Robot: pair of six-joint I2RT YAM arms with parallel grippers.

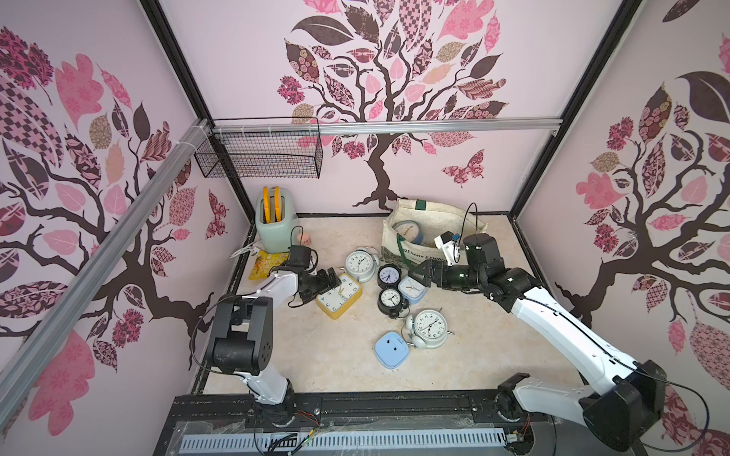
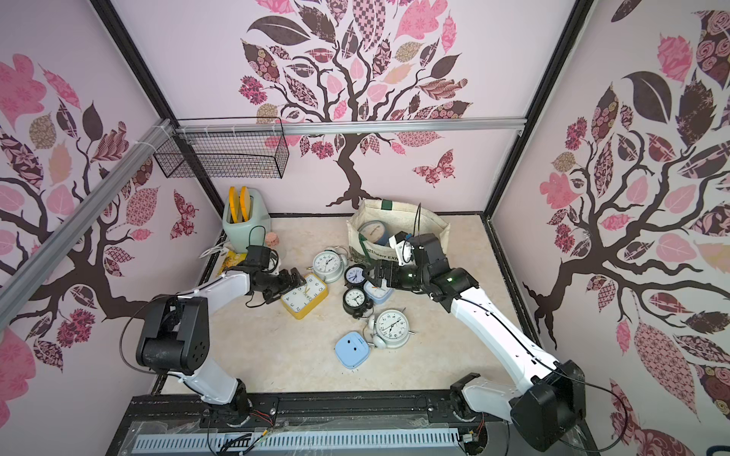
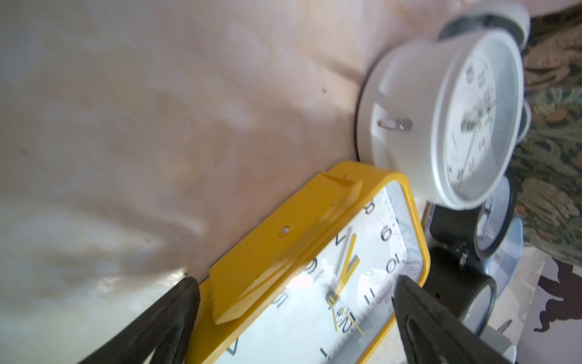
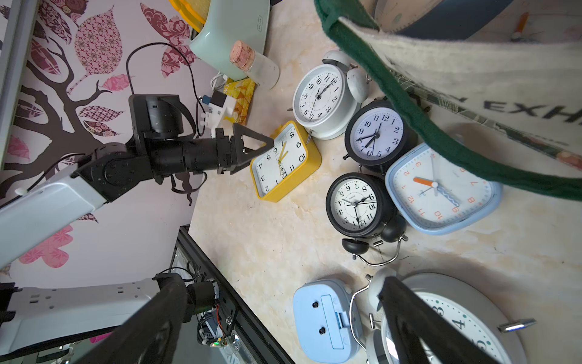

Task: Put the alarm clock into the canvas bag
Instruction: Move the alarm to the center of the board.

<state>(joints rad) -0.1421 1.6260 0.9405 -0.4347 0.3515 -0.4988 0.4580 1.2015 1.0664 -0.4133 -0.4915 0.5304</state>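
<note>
Centrally placed landmark: yellow clock (image 1: 339, 296) (image 2: 305, 296) (image 4: 285, 160), a rectangular alarm clock lying face up on the table (image 1: 316, 355).
Left gripper (image 1: 333, 278) (image 2: 298, 276) (image 3: 294, 283): jaws apart at the yellow clock's left end, one finger outside its top edge and the other above its dial. Nothing is clamped, and whether it touches the clock cannot be told.
Right gripper (image 1: 414, 272) (image 2: 371, 272) (image 4: 282, 282): jaws apart and empty, hovering to the right of the yellow clock, over the pale blue square clock (image 1: 411, 288) (image 4: 441, 189).
Canvas bag (image 1: 438, 211) (image 2: 407, 211) (image 4: 472, 63): stands open behind and to the right of the yellow clock, apart from it, with its green strap hanging down the front.
Bag contents: a blue-rimmed round clock (image 1: 409, 232) (image 2: 374, 233) lies inside.
White bell clock (image 1: 360, 265) (image 3: 441, 116): just behind the yellow clock's far corner.
Plain black clock (image 1: 389, 275) and black bell clock (image 1: 391, 300): just right of the yellow clock, between it and the pale blue square clock.
Large white bell clock (image 1: 428, 327) and face-down blue clock (image 1: 391, 349): nearer the robot than the yellow clock, to its right.
Mint toaster (image 1: 272, 225): behind the yellow clock, to its left.
</note>
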